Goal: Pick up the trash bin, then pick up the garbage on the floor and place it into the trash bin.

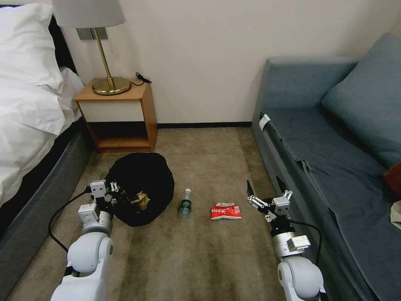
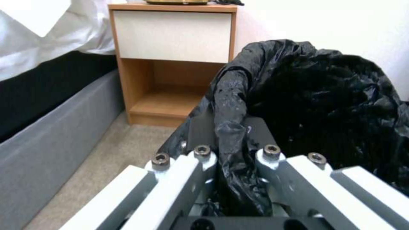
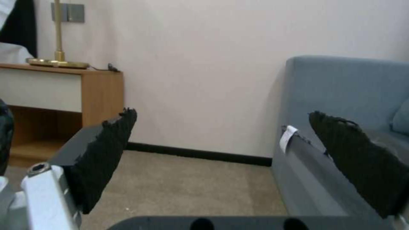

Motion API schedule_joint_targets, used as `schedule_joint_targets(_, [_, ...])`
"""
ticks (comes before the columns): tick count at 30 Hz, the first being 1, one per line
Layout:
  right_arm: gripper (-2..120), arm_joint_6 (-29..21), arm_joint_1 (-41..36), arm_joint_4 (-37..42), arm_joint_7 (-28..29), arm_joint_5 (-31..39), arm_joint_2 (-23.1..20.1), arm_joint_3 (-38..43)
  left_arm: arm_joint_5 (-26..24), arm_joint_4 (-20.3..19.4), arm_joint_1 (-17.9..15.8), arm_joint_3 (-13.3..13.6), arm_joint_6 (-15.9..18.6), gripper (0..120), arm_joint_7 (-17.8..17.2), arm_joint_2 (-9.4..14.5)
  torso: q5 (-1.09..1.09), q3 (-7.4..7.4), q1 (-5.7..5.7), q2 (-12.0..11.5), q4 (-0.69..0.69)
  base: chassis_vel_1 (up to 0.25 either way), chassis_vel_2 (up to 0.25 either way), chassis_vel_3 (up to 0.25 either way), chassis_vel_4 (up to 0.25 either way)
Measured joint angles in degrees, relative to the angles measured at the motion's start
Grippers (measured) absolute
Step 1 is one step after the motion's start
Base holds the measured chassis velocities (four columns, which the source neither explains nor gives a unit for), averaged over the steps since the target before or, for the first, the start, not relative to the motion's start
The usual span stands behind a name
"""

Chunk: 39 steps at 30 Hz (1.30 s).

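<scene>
With its fingers point(image 2: 204, 134) clamped on the bag-lined rim, the left gripper point(image 1: 112, 195) holds the bin point(image 1: 142, 188) at the robot's left, so the bin step looks done. A tan scrap lies inside it. The right gripper point(image 1: 267, 193) hangs spread wide beside the sofa point(image 1: 334, 159), holding nothing. On the carpet between the arms lie the bottle point(image 1: 185, 203) and the packet point(image 1: 226, 211), just apart. Either calls for the right gripper to drop low. The packet's white print is unreadable.
</scene>
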Motion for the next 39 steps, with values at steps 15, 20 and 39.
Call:
schedule_joint_targets(15, [100,-0.15,0.58,-0.56,0.0,-0.02,0.04,-0.26,0.02,0.47,-0.35,-0.09,0.0,5,0.02,0.08,0.0,0.0,0.0,0.0,0.01,-0.096,0.1,0.095,-0.104])
schedule_joint_targets(20, [100,-0.19,0.61,-0.64,0.0,-0.04,0.0,-0.28,0.02,0.53,-0.37,0.0,0.0,5,0.05,0.05,0.0,0.0,0.0,0.0,0.0,-0.098,0.103,0.096,-0.102])
schedule_joint_targets(39, [100,0.09,0.78,-0.87,0.44,-0.54,0.0,-0.67,0.01,0.24,-0.03,-0.14,0.0,5,0.08,0.1,0.0,0.0,0.0,0.0,0.01,-0.095,0.094,0.099,-0.102])
